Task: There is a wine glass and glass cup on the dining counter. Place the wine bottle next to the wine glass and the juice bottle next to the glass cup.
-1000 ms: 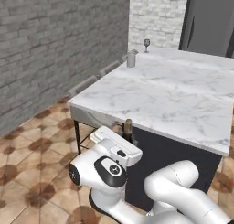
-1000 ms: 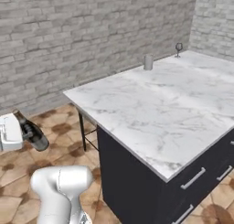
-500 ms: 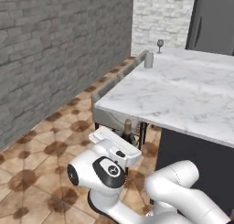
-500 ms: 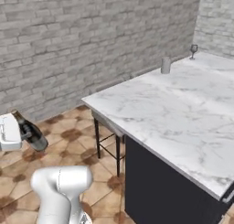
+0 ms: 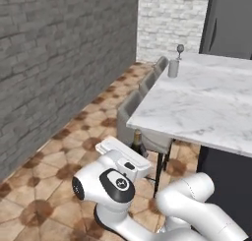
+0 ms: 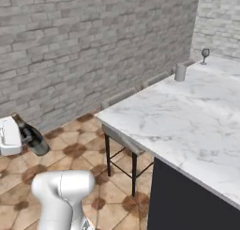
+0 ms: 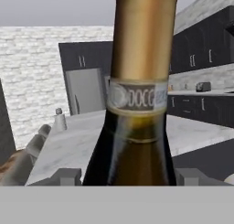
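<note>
Carrying the tall dark green-black wine bottle (image 5: pixel 137 141) well meant keeping it steady and clear of the counter edge until the white marble-topped dining counter (image 5: pixel 206 107) was within reach; in the left base view the bottle's neck stood just behind the white hand, low and near, over the tiled floor, just below the counter's near left corner; the clear stemmed wine glass (image 5: pixel 180 50) stood at the far end of the counter with the plain grey cylindrical glass cup (image 5: pixel 173 68) just nearer than it, both well apart from the bottle; grey chairs (image 5: pixel 147 82) lined the counter's left side.

From the right base view the bottle (image 6: pixel 30 134) leaned tilted beside the gripper (image 6: pixel 24 139) at the far left, low over the floor; the fingers appeared to clasp its body, about half open around it; the cup (image 6: pixel 180 72) and wine glass (image 6: pixel 205 54) sat far right on the marble.

Through the hand view the bottle (image 7: pixel 137 118) loomed close, its gold foil neck above a pale banded label and dark shoulders; the bottle should go beside the stemmed glass, I judged, set down upright and gently.
</note>
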